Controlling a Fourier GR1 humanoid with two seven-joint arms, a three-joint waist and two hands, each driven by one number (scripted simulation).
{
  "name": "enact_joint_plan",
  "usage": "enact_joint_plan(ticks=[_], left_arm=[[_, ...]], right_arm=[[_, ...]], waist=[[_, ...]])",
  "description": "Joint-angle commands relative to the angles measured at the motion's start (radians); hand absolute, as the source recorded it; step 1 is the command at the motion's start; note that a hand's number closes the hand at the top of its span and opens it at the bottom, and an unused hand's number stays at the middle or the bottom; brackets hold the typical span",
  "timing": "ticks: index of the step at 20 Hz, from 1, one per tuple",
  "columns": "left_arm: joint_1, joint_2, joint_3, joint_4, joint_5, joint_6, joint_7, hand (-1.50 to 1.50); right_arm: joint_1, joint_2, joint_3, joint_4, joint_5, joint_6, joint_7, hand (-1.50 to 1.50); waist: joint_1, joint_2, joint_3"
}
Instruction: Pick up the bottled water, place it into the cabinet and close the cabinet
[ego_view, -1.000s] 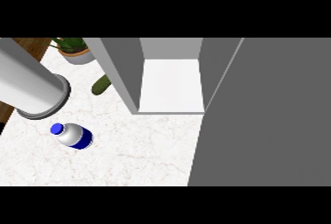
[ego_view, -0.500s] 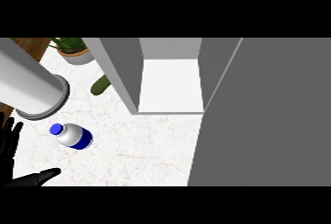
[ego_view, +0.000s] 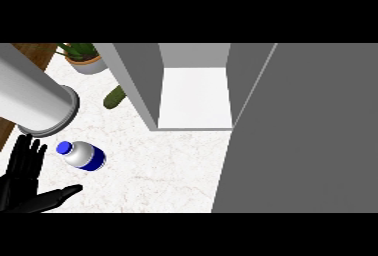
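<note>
At the lower left edge of the frame, the left hand (ego_view: 22, 182) is spread flat with straight fingers and thumb out, holding nothing. The frame's edge cuts off its wrist. Just right of it stands the bottled water (ego_view: 83, 155), white with a blue cap and blue band, on the white marble counter (ego_view: 162, 175). Bare counter lies all around the bottle. Above it, a big grey round pipe (ego_view: 29, 97) comes in from the upper left. A potted plant (ego_view: 85, 57) sits at the top. In the upper middle, the grey cabinet (ego_view: 192, 95) stands open, its floor white. Its wide grey door (ego_view: 310, 135) fills the right side and hides what is behind it.
</note>
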Motion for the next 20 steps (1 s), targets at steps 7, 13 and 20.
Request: enact_joint_plan(ticks=[7, 13, 20], left_arm=[[-0.137, 0.062, 0.05, 0.448, -0.025, -0.059, -0.266, -1.5], [-0.179, 0.057, 0.048, 0.645, -0.05, -0.071, -0.45, -1.5], [-0.281, 0.122, 0.096, 0.838, -0.026, -0.076, -0.556, -1.5]], right_arm=[[0.002, -0.051, 0.006, -0.072, 0.087, -0.021, 0.019, -1.5], [-0.014, -0.068, 0.008, -0.072, 0.093, -0.03, 0.043, -1.5], [-0.041, -0.057, 0.026, -0.106, 0.107, -0.082, 0.099, -1.5]], waist=[[-0.006, 0.002, -0.001], [-0.002, 0.001, 0.0], [-0.002, 0.001, -0.001]])
